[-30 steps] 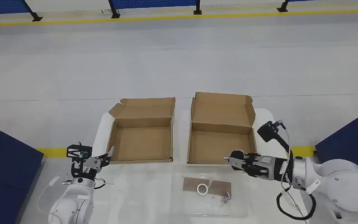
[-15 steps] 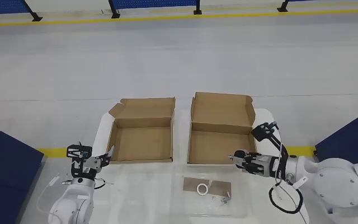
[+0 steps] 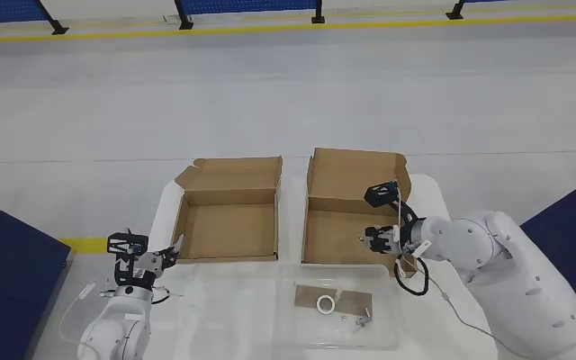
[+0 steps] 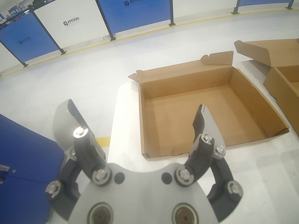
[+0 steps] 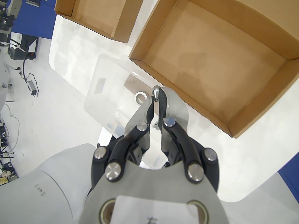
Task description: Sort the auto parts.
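Pinching a small bolt (image 5: 155,92) in the right wrist view: right fingers (image 5: 163,99).

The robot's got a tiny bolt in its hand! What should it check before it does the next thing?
1. Bolt gripped by the right hand: ok, pinched at the very fingertips.
2. Right box open, with room inside: ok, its floor is bare.
3. Bolt fully over the right box: cannot tell; the wrist view shows it by the box's near wall.
4. Left hand out of the way: ok, it is open and holds nothing, at the left box's corner.
5. More parts to sort: ok, a ring lies in the tray.
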